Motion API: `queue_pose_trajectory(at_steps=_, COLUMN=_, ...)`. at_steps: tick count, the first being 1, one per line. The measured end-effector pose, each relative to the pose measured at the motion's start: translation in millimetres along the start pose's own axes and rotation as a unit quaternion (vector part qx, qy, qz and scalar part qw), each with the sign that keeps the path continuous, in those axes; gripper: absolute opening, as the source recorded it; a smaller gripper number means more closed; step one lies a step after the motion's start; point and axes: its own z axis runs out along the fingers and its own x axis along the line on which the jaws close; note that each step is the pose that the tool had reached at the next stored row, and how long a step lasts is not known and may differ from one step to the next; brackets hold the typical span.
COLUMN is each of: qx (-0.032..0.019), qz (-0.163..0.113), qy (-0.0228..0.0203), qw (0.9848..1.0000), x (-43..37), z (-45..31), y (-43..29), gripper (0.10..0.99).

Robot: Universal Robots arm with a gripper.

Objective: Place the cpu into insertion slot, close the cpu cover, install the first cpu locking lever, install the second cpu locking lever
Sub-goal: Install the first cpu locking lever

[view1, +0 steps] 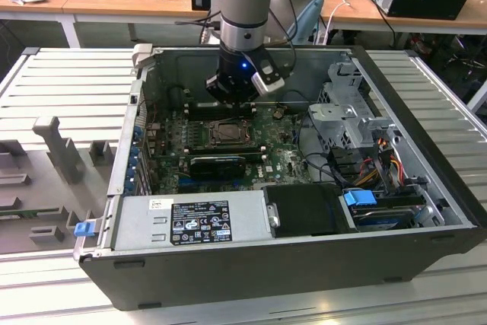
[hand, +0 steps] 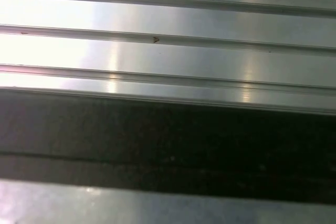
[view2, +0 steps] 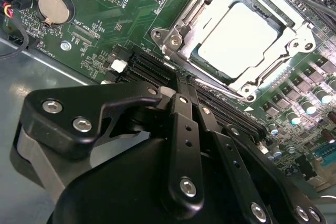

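Cpu (view2: 237,40), pale matte square, sits under metal cpu cover (view2: 302,38); fingers (view2: 181,93) closed.

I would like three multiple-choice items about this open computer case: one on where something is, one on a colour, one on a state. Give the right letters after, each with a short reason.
1. Where does the cpu lie?
A. In the insertion slot
B. On the power supply
C. On the table beside the case

2. What colour is the circuit board around the slot?
A. Red
B. Green
C. White

3. How do the fingers of the gripper stand?
A. Spread wide around the cpu
C. Clamped on a cable
B. Closed together, holding nothing

Answers: 1 A, the pale square sits inside the insertion slot, under the cpu cover, in the second wrist view. 2 B, the board shows green in the exterior and second wrist views. 3 B, the black fingers meet at their tips with nothing between them.
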Motion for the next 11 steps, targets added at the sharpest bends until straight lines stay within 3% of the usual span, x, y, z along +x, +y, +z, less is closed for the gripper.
queue_pose_trajectory(at_steps=3, qx=0.0024, qz=0.000, qy=0.0002, qw=1.0000, x=-0.6, z=1.2, y=-0.1, gripper=0.106)
queue_pose_trajectory(at_steps=6, qx=0.0098, qz=0.000, qy=0.0007, qw=1.0000, x=-0.6, z=2.1, y=-0.2, gripper=0.106)
queue_pose_trajectory(at_steps=11, qx=0.0131, qz=0.000, qy=0.0009, qw=0.9999, x=-1.0, z=4.4, y=0.7, gripper=0.106)
